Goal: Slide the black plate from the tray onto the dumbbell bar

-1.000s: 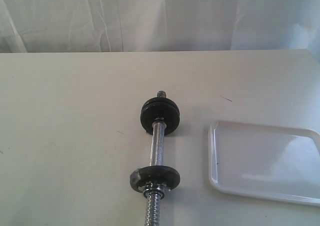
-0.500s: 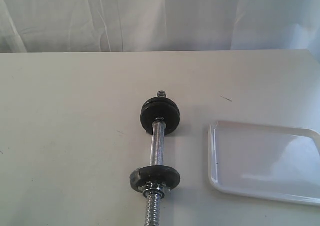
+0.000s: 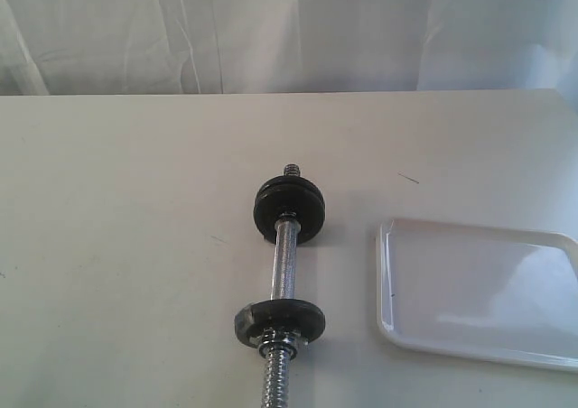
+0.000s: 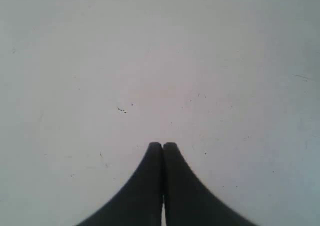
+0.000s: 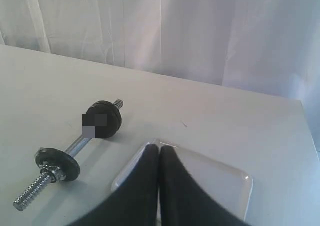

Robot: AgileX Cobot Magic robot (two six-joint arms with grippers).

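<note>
The dumbbell bar [image 3: 284,268] lies on the white table, running from near to far, with black plates at its far end [image 3: 288,208] and one black plate [image 3: 279,320] nearer the front. The right wrist view shows the same bar [image 5: 77,146] and plates [image 5: 103,119]. The white tray [image 3: 479,291] sits to the bar's right and holds nothing that I can see. Neither gripper shows in the exterior view. My left gripper [image 4: 162,145] is shut over bare table. My right gripper [image 5: 159,147] is shut, above the tray [image 5: 220,181].
White curtains hang behind the table [image 3: 135,227]. A small dark mark [image 3: 408,178] lies on the tabletop beyond the tray. The table's right edge shows in the right wrist view.
</note>
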